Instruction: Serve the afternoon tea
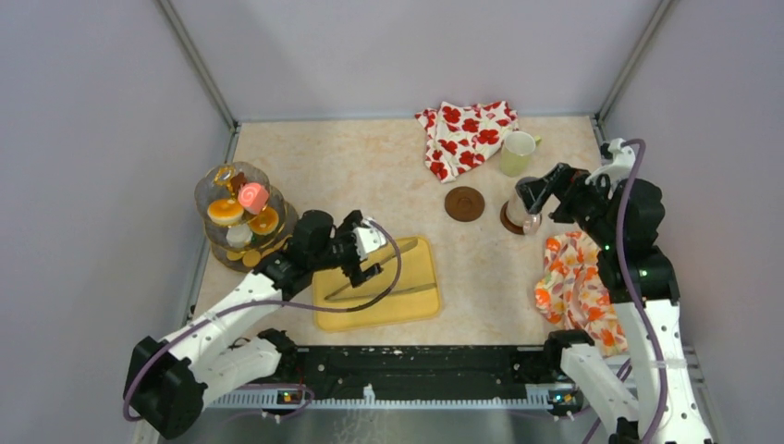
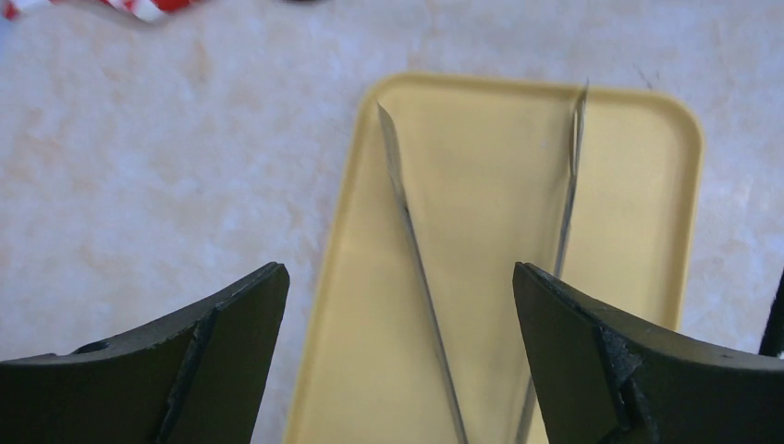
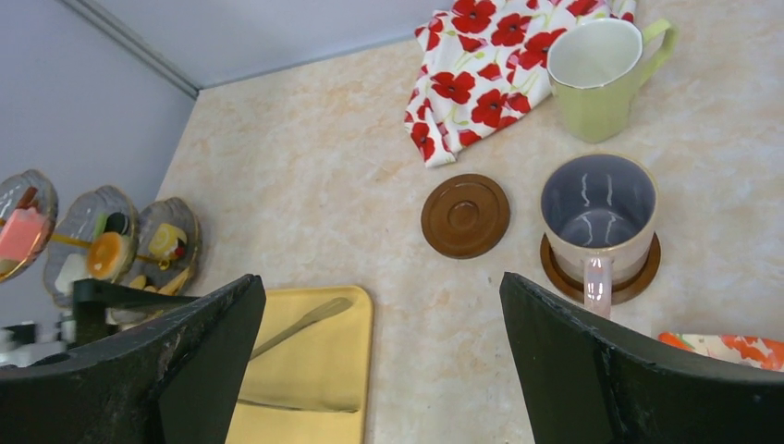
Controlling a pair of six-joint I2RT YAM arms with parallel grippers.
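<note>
Looking down on the table, the sweets (image 1: pixel 238 211) sit on a glass stand (image 1: pixel 211 242) at 9 o'clock, stacked up so they are easy to pick from. The yellow tray (image 1: pixel 421 305) lies at 6 o'clock with the metal tongs (image 1: pixel 388 291) flat on it. The left gripper (image 1: pixel 365 250) hangs just over the tongs. Its fingers are wide apart and hold nothing, with the tongs' arms lying between them.

The pale-yellow mug (image 1: pixel 518 153) stands at 1 o'clock, touching the red-flowered cloth (image 1: pixel 467 134). The greyish mug (image 1: pixel 522 213) stands at 2 o'clock on a brown coaster, which keeps the table clean. A second coaster (image 1: pixel 464 203) lies bare beside it, maybe waiting for the yellow mug. The right gripper (image 1: pixel 532 194) hovers over the greyish mug, fingers wide and empty. I think the mugs come next.
</note>
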